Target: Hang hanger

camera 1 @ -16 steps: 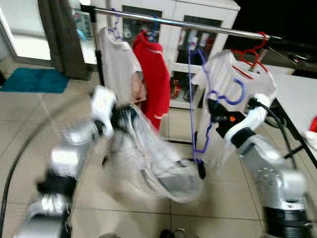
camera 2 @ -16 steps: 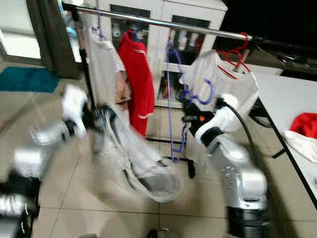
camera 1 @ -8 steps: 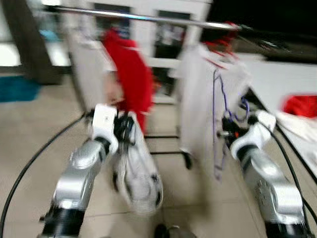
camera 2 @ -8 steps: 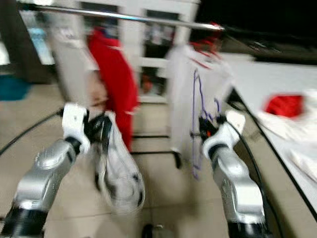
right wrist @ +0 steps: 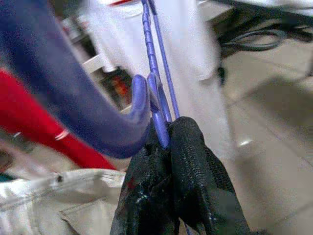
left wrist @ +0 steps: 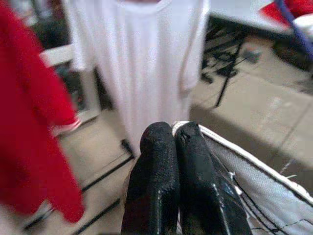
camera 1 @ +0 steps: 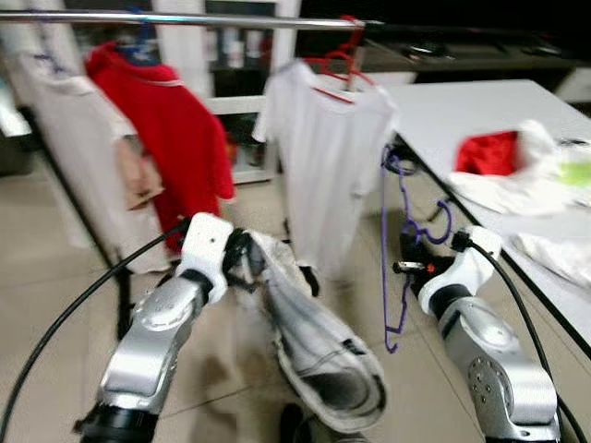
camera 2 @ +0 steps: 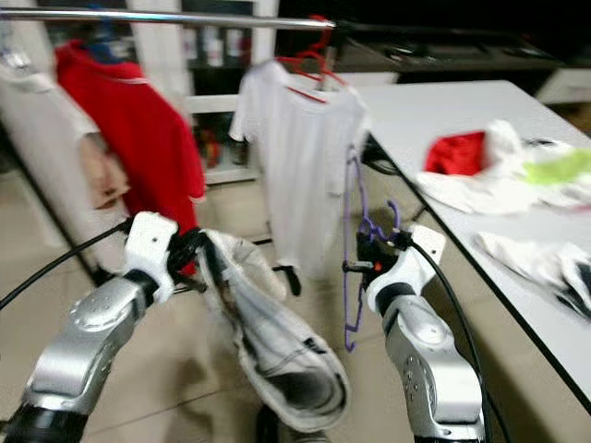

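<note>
Head views are motion-blurred; the rail runs off the frame; table clothes smear together.

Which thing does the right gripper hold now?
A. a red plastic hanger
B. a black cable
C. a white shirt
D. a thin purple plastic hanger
D: the right gripper is shut on the thin purple plastic hanger, away from the metal rail.

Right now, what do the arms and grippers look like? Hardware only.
Both arms are silver metal segments with black joints and white housings at the wrists. A black cable trails from each wrist. Left gripper and right gripper each have two long matte black fingers; the right wrist shows a small orange-red spot.
</note>
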Controlling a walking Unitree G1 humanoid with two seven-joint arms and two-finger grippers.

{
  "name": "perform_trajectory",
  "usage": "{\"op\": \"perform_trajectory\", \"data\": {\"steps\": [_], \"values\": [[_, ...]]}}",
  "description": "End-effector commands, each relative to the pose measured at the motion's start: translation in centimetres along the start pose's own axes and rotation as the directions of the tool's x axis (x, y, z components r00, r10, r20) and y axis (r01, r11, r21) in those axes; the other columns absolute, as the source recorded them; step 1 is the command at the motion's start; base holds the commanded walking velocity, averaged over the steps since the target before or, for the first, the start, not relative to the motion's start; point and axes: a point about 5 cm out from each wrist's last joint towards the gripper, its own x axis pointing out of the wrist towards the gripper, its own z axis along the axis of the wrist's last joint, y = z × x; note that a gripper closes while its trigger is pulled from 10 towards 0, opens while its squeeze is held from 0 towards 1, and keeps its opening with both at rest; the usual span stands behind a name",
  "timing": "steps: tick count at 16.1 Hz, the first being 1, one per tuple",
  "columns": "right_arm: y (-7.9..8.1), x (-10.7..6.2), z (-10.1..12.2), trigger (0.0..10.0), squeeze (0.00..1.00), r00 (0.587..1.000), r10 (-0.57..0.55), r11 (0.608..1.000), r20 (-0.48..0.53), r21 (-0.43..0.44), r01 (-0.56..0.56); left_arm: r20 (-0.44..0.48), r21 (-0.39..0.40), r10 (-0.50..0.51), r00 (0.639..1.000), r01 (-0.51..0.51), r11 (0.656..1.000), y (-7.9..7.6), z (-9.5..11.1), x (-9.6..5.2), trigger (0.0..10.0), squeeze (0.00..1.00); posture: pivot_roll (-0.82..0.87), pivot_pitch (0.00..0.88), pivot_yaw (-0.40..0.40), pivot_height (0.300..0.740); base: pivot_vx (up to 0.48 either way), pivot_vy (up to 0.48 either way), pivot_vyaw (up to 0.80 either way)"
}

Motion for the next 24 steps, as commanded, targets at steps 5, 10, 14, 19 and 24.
{"op": "perform_trajectory", "data": {"steps": [5, 10, 14, 19, 24], "values": [[-1.4, -1.2, 0.6, 10.0, 0.00, 0.995, -0.096, 0.995, 0.019, 0.016, 0.095, 0.096, -0.052, 0.034, 0.995, -0.030, 0.998, 0.1, 2.7, 1.0, 10.0, 0.00, -0.08, 0.000, -0.031, 0.740, 0.000, 0.000, -0.77], [-0.8, -1.5, 0.6, 10.0, 0.00, 0.997, -0.075, 0.997, -0.004, -0.030, 0.075, 0.031, -0.068, 0.062, 0.998, -0.060, 0.996, 0.2, 0.6, 0.0, 10.0, 0.00, -0.08, 0.000, -0.078, 0.740, 0.000, 0.000, -0.78], [0.1, -0.5, 0.3, 10.0, 0.00, 0.997, -0.068, 0.997, -0.022, -0.030, 0.068, 0.025, -0.056, 0.081, 0.996, -0.079, 0.995, 1.1, 1.1, -0.6, 10.0, 0.00, -0.05, 0.000, -0.110, 0.740, 0.000, 0.063, -0.78], [-0.7, -0.8, 0.5, 10.0, 0.00, 0.994, -0.108, 0.994, -0.018, -0.030, 0.107, 0.039, -0.054, 0.084, 0.996, -0.081, 0.995, 1.6, 1.8, -0.1, 10.0, 0.00, -0.07, 0.000, -0.089, 0.740, 0.000, 0.307, -0.78], [-0.9, -0.9, 0.6, 10.0, 0.00, 0.991, -0.134, 0.991, -0.004, -0.019, 0.134, 0.042, -0.046, 0.052, 0.998, -0.050, 0.998, 1.3, 2.2, 0.8, 10.0, 0.00, -0.08, 0.000, -0.059, 0.740, 0.000, 0.343, -0.78]]}}
